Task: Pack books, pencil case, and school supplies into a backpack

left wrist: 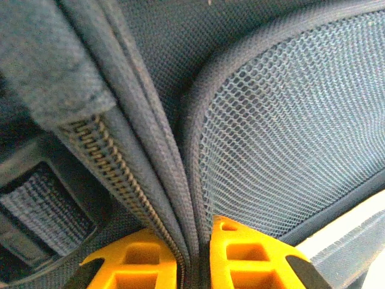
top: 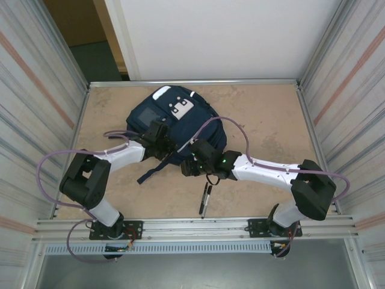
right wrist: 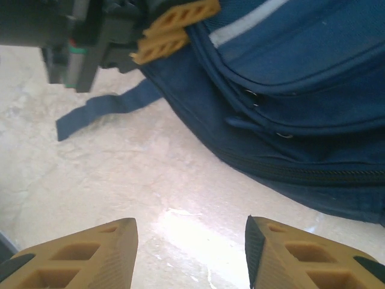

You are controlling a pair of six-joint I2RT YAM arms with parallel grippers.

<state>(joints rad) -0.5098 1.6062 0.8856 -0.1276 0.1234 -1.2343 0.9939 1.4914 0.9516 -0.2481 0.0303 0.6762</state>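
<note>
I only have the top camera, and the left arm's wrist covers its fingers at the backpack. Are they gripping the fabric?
Observer: Yes. The left gripper is shut on a fold of the backpack, right beside the zipper teeth.
Operator: What lies on the other side of that fold?
Observer: A grey mesh panel.
Operator: Is the right one holding anything?
Observer: No. The right gripper is open over bare table, with nothing between its fingers.

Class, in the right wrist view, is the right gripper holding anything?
No, the right gripper stands open, with only table between its jaws.
</note>
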